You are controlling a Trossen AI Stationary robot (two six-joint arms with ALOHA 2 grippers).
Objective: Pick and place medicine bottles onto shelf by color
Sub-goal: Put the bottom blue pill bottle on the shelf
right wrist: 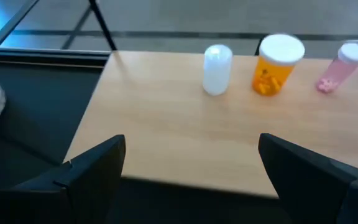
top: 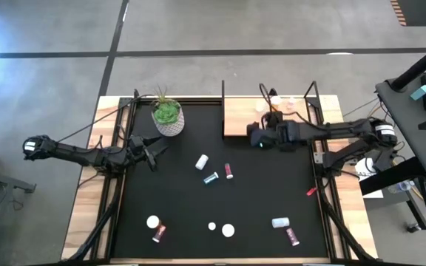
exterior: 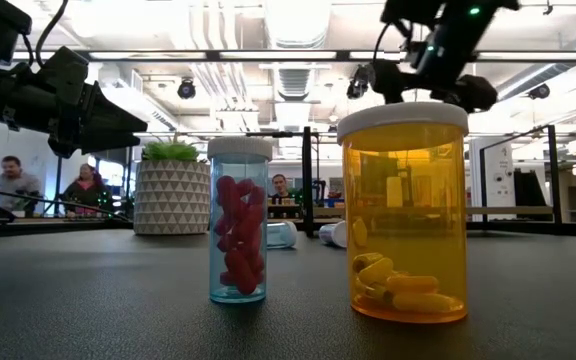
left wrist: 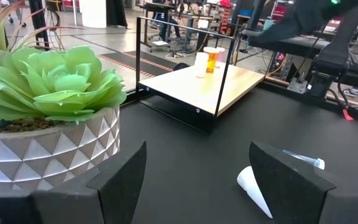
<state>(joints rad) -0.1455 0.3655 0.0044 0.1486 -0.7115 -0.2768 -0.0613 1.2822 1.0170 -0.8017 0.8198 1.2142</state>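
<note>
The light-wood shelf [top: 266,117] stands at the mat's far edge. On its board a white bottle [right wrist: 217,70], an orange one [right wrist: 278,65] and a pink one [right wrist: 340,68] stand upright in a row. My right gripper [right wrist: 191,168] hovers open over the shelf's near edge [top: 256,134] with nothing between its fingers. Several bottles lie or stand on the black mat, among them a white one [top: 202,162], a teal one [top: 211,178] and a pink one [top: 229,171]. My left gripper [top: 156,145] waits open beside the plant pot [top: 168,118], holding nothing.
Thin black posts [left wrist: 137,53] rise at the shelf's ends. Near the mat's front edge stand a blue bottle of red pills [exterior: 239,220] and an orange bottle [exterior: 403,210], with more bottles [top: 280,222] to the right. A small red object [top: 311,191] lies near the mat's right edge. People sit beyond the table [exterior: 13,180].
</note>
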